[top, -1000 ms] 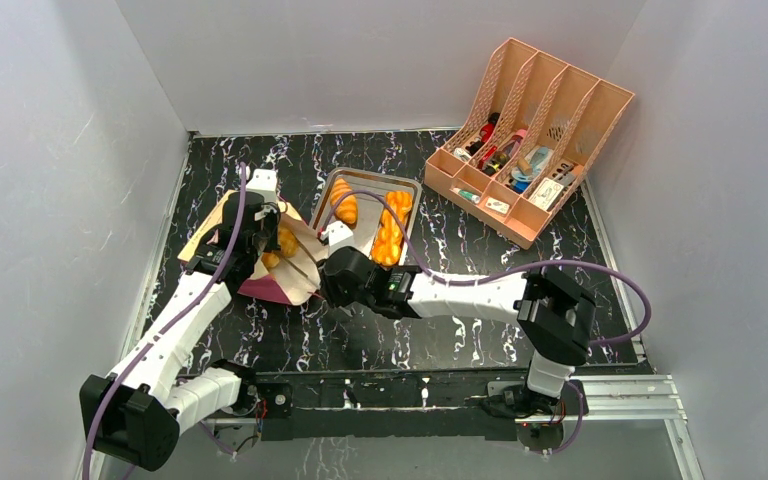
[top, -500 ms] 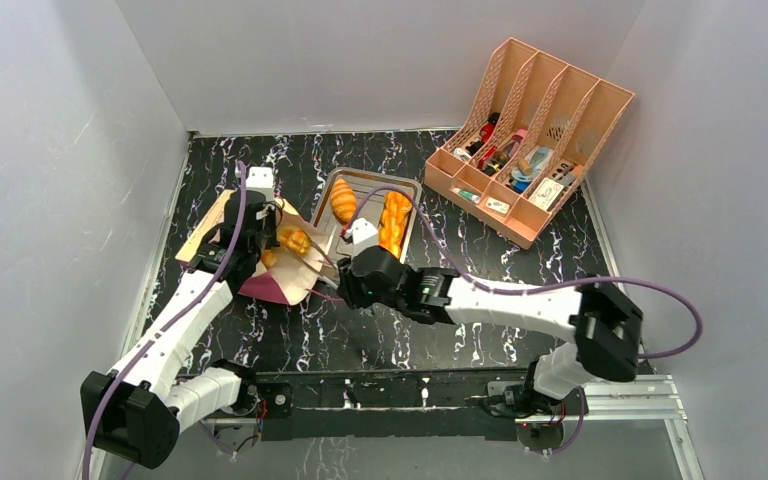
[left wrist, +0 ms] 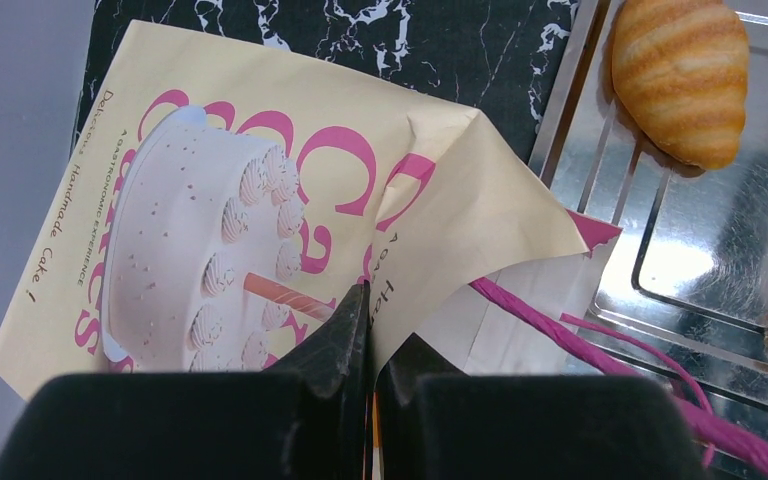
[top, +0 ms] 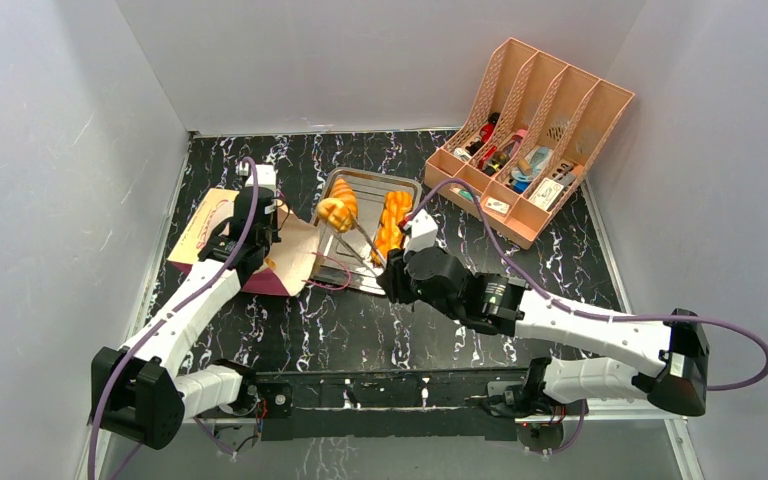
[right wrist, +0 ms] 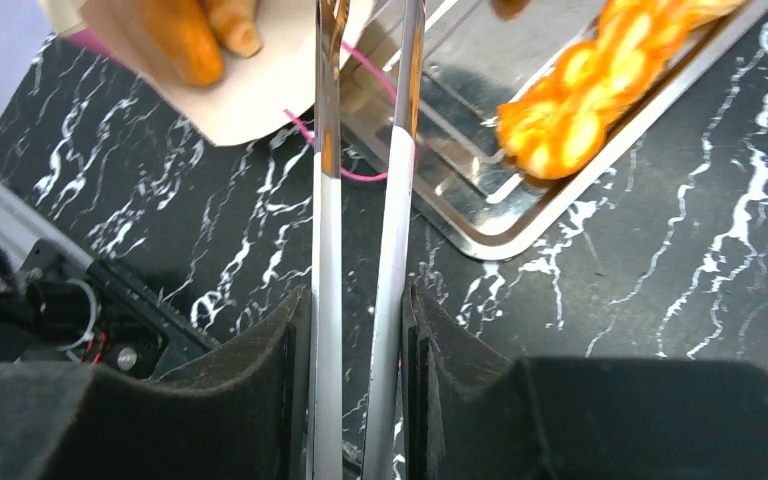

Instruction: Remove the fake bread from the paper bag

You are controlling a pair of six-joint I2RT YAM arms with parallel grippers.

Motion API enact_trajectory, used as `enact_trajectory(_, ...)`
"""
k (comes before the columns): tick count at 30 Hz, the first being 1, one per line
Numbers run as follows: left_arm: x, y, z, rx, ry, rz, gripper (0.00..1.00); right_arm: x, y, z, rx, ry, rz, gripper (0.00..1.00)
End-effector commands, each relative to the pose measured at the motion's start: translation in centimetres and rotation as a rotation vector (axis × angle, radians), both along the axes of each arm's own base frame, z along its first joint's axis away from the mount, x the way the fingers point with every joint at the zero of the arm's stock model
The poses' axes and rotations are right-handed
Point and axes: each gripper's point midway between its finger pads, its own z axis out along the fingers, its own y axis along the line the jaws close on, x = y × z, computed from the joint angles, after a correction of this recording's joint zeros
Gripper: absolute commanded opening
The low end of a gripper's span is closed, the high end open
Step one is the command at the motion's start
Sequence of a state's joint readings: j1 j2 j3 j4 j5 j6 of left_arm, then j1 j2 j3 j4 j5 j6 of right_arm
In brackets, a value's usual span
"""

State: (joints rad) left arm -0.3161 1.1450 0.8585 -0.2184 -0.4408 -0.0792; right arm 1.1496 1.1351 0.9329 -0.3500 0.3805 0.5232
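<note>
The paper bag (top: 222, 228) lies flat on its side at the left, its mouth facing the tray; its cake print shows in the left wrist view (left wrist: 260, 190). My left gripper (top: 257, 238) (left wrist: 370, 310) is shut on the bag's upper edge near the mouth. My right gripper (top: 397, 272) (right wrist: 358, 300) is shut on metal tongs (top: 365, 240) (right wrist: 325, 200), squeezed nearly together. Their tips reach a golden pastry (top: 337, 212) over the tray's left part. A braided loaf (top: 392, 225) (right wrist: 570, 110) and a croissant (left wrist: 682, 75) lie in the tray. Two pastries (right wrist: 180, 35) still lie at the bag's mouth.
The steel tray (top: 365, 182) (left wrist: 700, 260) sits mid-table just right of the bag. Pink cord handles (left wrist: 600, 330) trail from the bag toward it. A peach file rack (top: 530, 140) with small items stands at the back right. White walls enclose the table.
My right arm has drawn back to the right, and the tongs have carried a pastry from the bag's mouth over to the tray. The bag has sagged flatter while the left gripper holds it.
</note>
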Motion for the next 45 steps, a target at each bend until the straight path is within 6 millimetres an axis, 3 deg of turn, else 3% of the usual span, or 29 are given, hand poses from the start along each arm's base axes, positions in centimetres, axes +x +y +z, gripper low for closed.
enact_trajectory(1, 0.2, 0.2, 1.5, -0.007, -0.035, 0.015, 0.00, 4.3, -2.3, 1.3, 0.034, -0.055, -0.166, 0.04)
enact_trajectory(6, -0.5, -0.3, 1.3, -0.027, -0.023, -0.020, 0.00, 9.9, -3.9, 0.1, 0.034, -0.041, -0.241, 0.04)
enact_trajectory(10, -1.0, -0.4, 1.1, -0.041, -0.018, -0.034, 0.00, 13.7, -4.1, -0.7, 0.048, -0.026, -0.258, 0.05)
enact_trajectory(16, -1.2, -0.6, 1.1, -0.047, -0.014, -0.045, 0.00, 16.6, -2.8, -1.4, 0.066, -0.006, -0.238, 0.05)
enact_trajectory(27, -1.4, -0.7, 1.6, -0.054, -0.021, -0.055, 0.00, 17.5, -1.0, -1.8, 0.103, 0.025, -0.201, 0.07)
enact_trajectory(33, -1.4, -0.7, 1.9, -0.055, -0.026, -0.058, 0.00, 17.6, -0.8, -3.0, 0.084, 0.055, -0.203, 0.10)
enact_trajectory(39, -1.5, -0.7, 1.9, -0.055, -0.027, -0.055, 0.00, 17.7, -0.7, -4.9, 0.059, 0.092, -0.211, 0.33)
enact_trajectory(45, -1.5, -0.7, 1.9, -0.050, -0.023, -0.061, 0.00, 17.4, -0.9, -5.5, 0.049, 0.110, -0.212, 0.46)
